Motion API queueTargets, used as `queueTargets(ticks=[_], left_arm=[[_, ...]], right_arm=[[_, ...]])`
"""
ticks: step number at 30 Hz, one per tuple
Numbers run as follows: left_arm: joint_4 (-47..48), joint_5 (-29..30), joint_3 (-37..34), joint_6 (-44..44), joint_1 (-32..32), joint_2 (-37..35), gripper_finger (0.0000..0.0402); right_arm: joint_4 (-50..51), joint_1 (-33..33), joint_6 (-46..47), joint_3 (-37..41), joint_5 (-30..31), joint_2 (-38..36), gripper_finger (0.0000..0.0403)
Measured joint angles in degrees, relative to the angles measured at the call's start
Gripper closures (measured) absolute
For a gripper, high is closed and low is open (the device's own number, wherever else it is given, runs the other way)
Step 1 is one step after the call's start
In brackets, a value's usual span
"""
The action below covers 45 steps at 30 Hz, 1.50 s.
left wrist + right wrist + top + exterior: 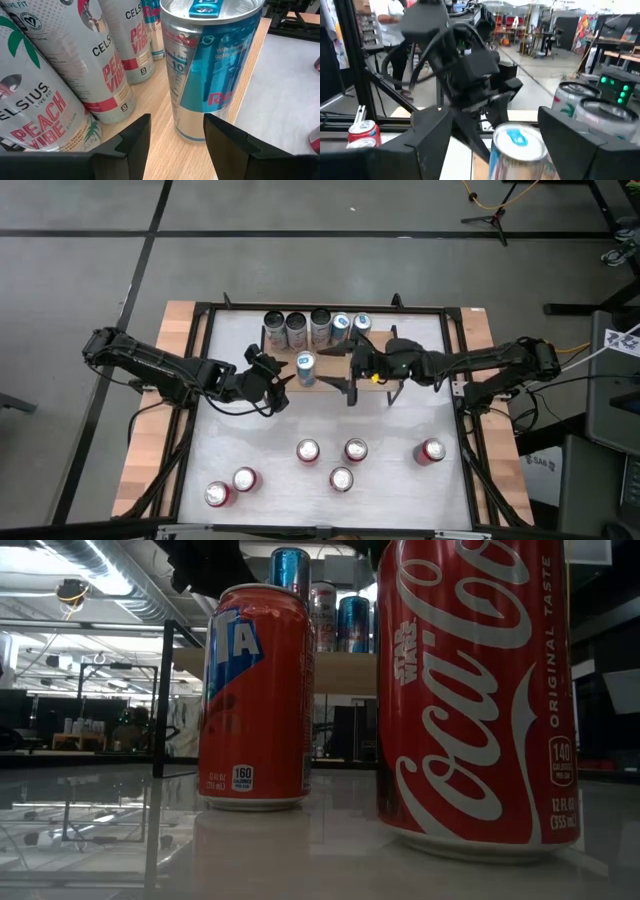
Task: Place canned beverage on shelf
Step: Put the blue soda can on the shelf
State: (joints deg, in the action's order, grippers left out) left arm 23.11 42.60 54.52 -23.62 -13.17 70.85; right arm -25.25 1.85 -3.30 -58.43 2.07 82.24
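The shelf [330, 375] already carries five cans along its far edge, a blue-and-silver can [306, 368] stands upright at its near edge, released between the parted left gripper [281, 380] and spread right gripper [352, 376], while six red cans [307, 451] wait nearer.

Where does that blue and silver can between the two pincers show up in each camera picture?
High view: the blue and silver can stands mid-table on the shelf.
Low view: probably the blue can top behind the orange can; not certain.
Left wrist view: large, centre.
Right wrist view: bottom centre.
Shared landmark: the Celsius cans beside it.
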Motion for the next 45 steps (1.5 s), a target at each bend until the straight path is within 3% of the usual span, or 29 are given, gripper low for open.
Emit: queueTargets(ticks=[7,12,25,45], left_arm=[[0.0,-0.1,0.0,0.0,0.0,0.0,0.0227],[0.0,-0.1,0.0,0.0,0.0,0.0,0.0227],[0.2,-0.1,0.0,0.0,0.0,0.0,0.0227],[0.8,-0.3,0.0,-0.1,0.0,0.0,0.0227]], right_arm=[[22.4,0.0,-2.4,-15.8,3.4,3.6,0.0116],[30.1,0.0,-3.0,-22.2,4.0,8.1,0.0116],[31.5,-1.2,-3.0,-23.2,6.0,10.7,0.0116],[31.9,-1.9,-3.0,-23.2,4.4,13.4,0.0116]])
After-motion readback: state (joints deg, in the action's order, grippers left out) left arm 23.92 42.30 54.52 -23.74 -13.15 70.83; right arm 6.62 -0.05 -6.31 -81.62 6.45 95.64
